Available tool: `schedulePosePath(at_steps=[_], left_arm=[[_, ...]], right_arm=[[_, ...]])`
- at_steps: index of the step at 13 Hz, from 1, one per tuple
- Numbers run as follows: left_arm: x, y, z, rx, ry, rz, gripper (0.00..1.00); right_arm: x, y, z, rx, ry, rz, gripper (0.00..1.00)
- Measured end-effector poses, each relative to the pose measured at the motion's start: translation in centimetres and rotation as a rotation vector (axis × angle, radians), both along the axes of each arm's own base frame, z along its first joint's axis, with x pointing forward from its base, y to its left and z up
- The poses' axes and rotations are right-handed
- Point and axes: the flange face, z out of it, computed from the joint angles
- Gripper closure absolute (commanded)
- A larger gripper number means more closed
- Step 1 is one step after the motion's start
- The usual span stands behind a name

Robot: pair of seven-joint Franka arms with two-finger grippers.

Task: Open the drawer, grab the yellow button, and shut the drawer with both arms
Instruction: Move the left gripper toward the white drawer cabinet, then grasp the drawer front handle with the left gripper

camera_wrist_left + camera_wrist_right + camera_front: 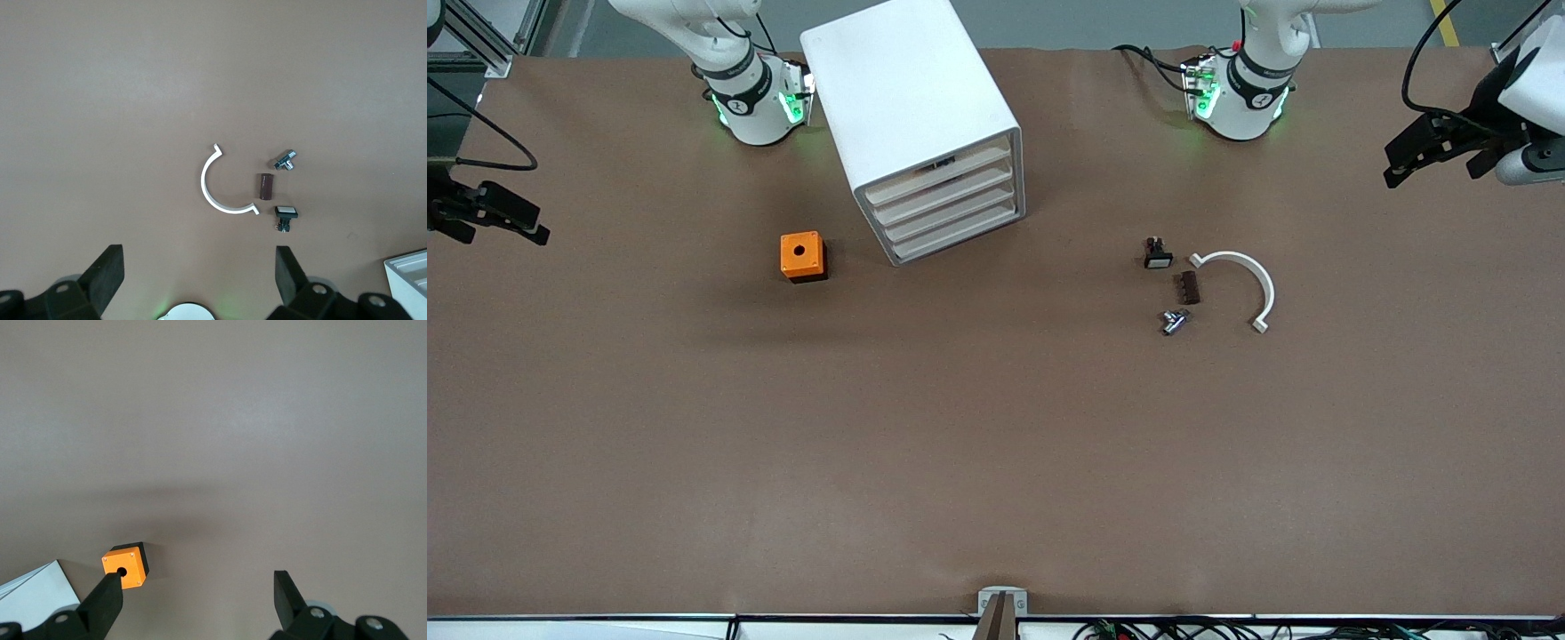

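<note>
Four closed drawers; the top drawer faces the front camera.

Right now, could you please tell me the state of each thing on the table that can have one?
top drawer: shut, flush with the three drawers below it.
cabinet: upright, front angled toward the front camera.
orange box: upright, hole on top, empty.
white curved clip: lying flat.
black-and-white part: lying beside the clip.
left gripper: open, empty, waiting at its table end.
right gripper: open, empty, waiting at its table end.
</note>
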Motion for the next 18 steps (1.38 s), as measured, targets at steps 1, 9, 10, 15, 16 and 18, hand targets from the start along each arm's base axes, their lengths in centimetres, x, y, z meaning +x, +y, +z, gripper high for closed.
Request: schedulePosePath(at_steps=[1, 9, 10, 15, 16, 18], left_arm=[[0.0, 0.0, 0.0, 0.0, 0.0, 0.0, 0.0], [1.8, -0.2, -3.0, 0.003, 0.062, 0.004, 0.0], [2.4, -0.6, -4.2, 0.006, 0.085, 0.026, 0.0], [5.2, -7.5, -11.7, 0.028, 0.183, 0.308, 0.0], [5.5, -9.4, -13.3, 0.006, 0.215, 0.369, 0.0], [6.3, -12.3, -17.1, -0.014, 0.286, 0.498, 0.0]], right_arm=[[0.0, 0.0, 0.0, 0.0, 0.0, 0.0, 0.0], [0.0, 0.0, 0.0, 0.0, -0.001, 0.0, 0.0], [0.0, 0.0, 0.0, 0.0, -0.001, 0.0, 0.0], [0.0, 0.0, 0.1, 0.0, -0.002, 0.0, 0.0], [0.0, 0.0, 0.1, 0.0, -0.002, 0.0, 0.0], [0.0, 0.0, 0.1, 0.0, -0.003, 0.0, 0.0]])
